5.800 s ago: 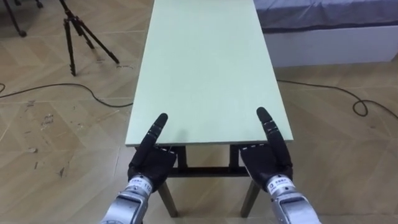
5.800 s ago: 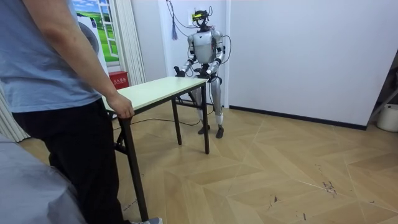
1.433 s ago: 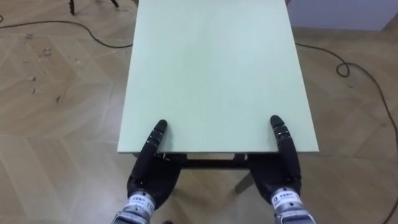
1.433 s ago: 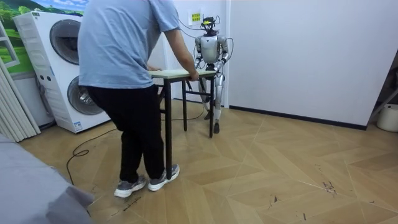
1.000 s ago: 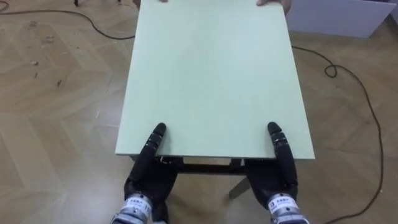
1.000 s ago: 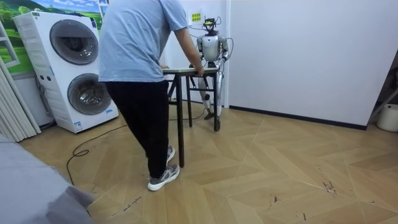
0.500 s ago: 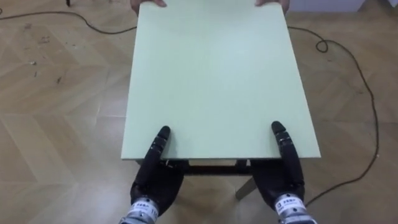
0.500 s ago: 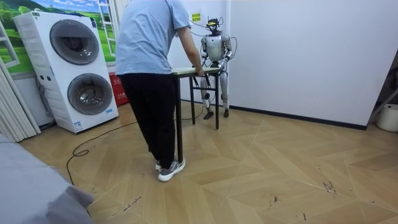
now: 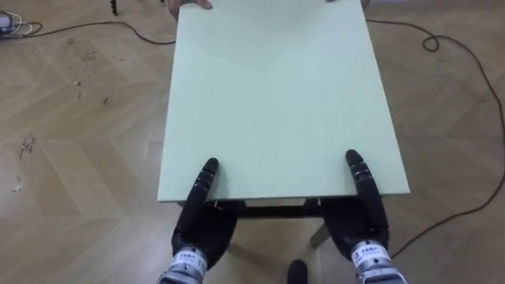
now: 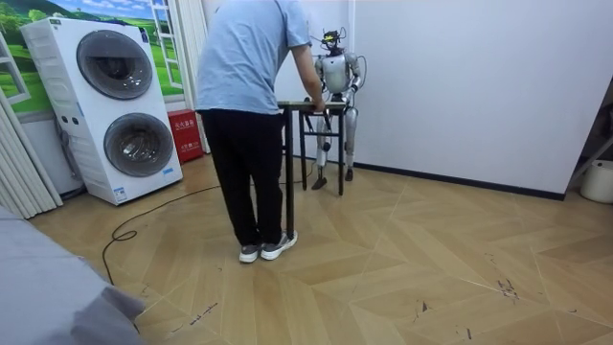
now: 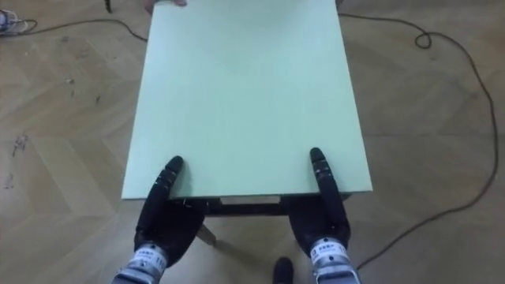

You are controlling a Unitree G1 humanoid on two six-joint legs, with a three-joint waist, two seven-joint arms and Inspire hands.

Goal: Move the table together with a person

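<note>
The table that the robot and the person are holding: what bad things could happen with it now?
1. The robot's left hand and right hand meet the table just at its near edge, so it might slip off them.
2. A black cable snakes over the floor beside the table; feet could catch on it.
3. In the room view the robot stands close to the white wall, so a step back may bump it.

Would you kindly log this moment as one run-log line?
left robot hand: on table near edge | right robot hand: on table near edge | person: holds far end
</note>
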